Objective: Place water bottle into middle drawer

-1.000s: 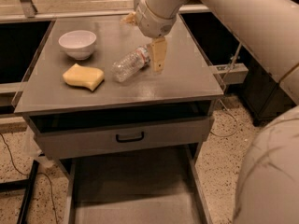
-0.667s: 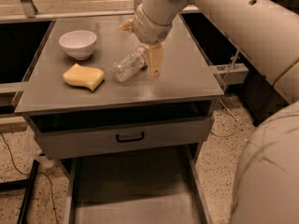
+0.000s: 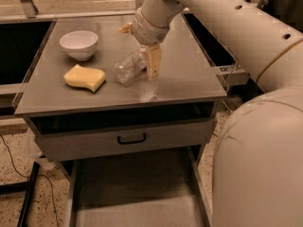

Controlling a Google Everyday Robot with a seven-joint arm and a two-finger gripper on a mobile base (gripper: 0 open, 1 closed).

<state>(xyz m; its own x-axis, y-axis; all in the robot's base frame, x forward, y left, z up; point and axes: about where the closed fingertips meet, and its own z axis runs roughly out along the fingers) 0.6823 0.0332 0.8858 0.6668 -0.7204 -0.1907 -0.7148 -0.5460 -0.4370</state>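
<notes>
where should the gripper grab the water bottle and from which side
Grip the water bottle across its mid-body, coming straight down from above. It lies on its side on the tabletop, long axis running lower left to upper right, so the jaws should span its narrow width. The gripper is at its upper-right end, open.

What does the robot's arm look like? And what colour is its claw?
The arm is a fat, smooth, creamy-white tube with a few small dark round holes and no cables showing on it. It gets narrower at a ringed wrist. The claw, above the countertop beside the water bottle, is pale tan.
</notes>
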